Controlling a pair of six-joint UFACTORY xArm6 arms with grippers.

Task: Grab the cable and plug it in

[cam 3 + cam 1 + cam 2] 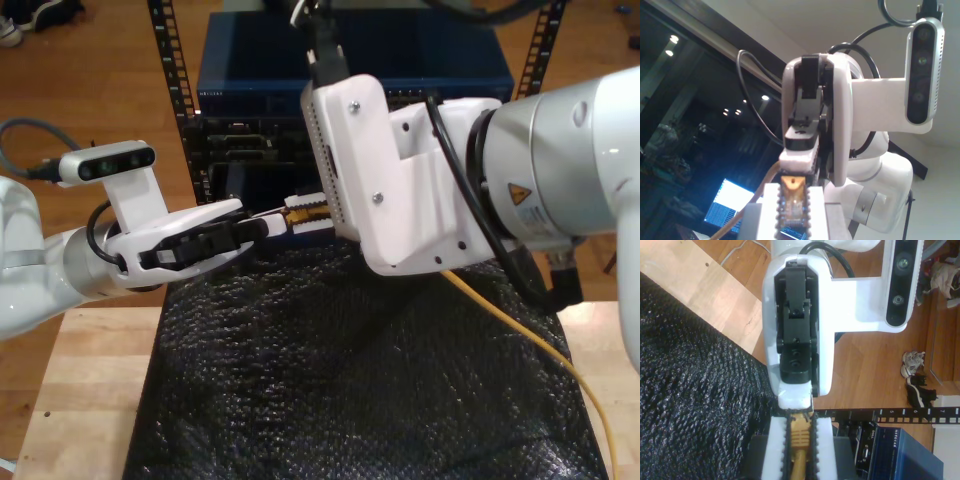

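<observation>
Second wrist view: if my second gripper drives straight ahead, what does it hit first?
My first gripper: it faces my second gripper tip to tip, just beyond the yellow-orange network cable clamped there. Almost no gap, though depth is unclear.

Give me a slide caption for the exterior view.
Two arms' tools meet over the black mat, pinching the plug of the yellow cable between them, in front of the blue rack unit.

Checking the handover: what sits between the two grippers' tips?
The plug end of the cable spans that gap, in the exterior view.
</observation>
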